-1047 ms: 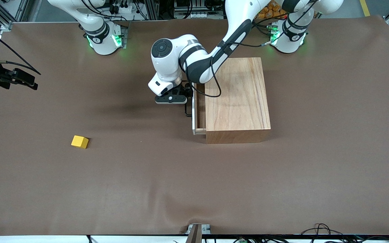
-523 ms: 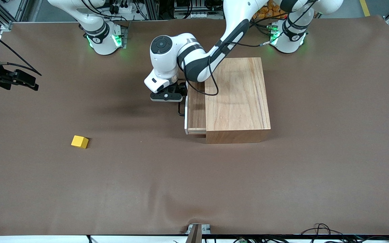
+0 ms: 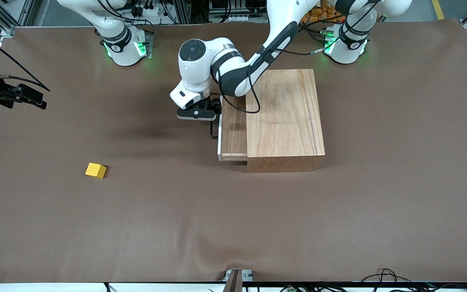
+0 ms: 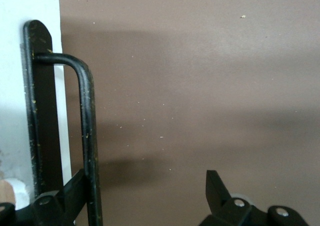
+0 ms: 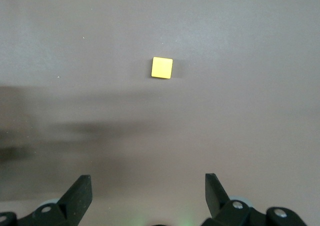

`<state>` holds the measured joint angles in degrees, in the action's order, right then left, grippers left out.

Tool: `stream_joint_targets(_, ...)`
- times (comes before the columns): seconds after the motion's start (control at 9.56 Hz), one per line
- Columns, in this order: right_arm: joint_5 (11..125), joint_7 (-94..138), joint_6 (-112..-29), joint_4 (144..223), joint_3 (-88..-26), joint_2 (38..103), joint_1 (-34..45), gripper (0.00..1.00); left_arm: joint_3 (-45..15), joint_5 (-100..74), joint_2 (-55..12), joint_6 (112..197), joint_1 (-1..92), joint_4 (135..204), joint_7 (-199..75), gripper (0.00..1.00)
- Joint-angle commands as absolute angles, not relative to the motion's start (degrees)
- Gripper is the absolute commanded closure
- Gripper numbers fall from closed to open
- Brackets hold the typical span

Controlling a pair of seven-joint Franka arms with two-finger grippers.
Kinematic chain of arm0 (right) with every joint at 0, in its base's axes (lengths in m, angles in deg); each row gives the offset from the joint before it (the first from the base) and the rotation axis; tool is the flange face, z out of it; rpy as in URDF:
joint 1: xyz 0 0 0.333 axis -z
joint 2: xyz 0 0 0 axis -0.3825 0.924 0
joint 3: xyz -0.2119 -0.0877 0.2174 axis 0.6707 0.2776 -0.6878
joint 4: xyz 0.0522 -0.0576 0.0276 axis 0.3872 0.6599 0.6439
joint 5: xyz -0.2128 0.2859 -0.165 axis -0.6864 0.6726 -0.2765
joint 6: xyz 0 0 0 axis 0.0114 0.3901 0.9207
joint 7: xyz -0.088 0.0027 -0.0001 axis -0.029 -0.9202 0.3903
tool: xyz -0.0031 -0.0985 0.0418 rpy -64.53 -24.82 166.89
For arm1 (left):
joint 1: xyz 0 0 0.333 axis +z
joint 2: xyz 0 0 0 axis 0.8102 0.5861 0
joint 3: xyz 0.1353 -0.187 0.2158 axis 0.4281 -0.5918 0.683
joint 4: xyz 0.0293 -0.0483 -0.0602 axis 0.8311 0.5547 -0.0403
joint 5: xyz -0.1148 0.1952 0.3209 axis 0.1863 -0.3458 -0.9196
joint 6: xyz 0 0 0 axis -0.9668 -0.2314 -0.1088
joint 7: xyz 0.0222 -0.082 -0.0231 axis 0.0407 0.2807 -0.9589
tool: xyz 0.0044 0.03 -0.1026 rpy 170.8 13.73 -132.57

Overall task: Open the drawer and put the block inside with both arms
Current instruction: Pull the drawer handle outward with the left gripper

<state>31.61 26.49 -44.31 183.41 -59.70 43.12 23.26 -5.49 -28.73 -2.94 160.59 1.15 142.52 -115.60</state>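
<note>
Drawer (image 3: 233, 129) stood partly open; left gripper (image 3: 198, 114), fingers spread, hooked one on its handle (image 4: 86, 136). Block (image 3: 95, 170) lay untouched; right gripper (image 5: 147, 196) hovered over it, open and empty.

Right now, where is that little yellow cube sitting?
The yellow cube lies alone on the brown table, toward the right arm's end, nearer to the front camera than the wooden box and well apart from its part-open drawer.
</note>
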Motion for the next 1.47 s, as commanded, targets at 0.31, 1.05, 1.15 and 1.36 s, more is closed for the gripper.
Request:
stream_joint_targets(0.31, 31.01, 25.95, -44.02, 182.68, -59.61, 43.46, 23.46, 0.0, -5.28, -26.54, 0.71, 168.19, -2.31, 139.42, -116.58, 0.0)
stream_joint_targets(1.05, 31.01, 24.38, -45.77, 182.69, -59.52, 45.91, 24.51, 0.0, -6.16, -26.45, 0.02, 171.36, -3.1, 138.45, -116.67, 0.0)
stream_joint_targets(1.15, 31.01, 24.19, -47.0, 182.69, -59.52, 47.58, 25.12, 0.0, -6.16, -24.79, -0.25, 171.36, -3.1, 138.45, -116.67, 0.0)
stream_joint_targets(1.36, 31.01, 23.67, -49.29, 182.86, -59.52, 51.18, 25.65, 0.0, -6.07, -23.2, -3.39, 168.57, -2.49, 138.62, -116.67, 0.0)
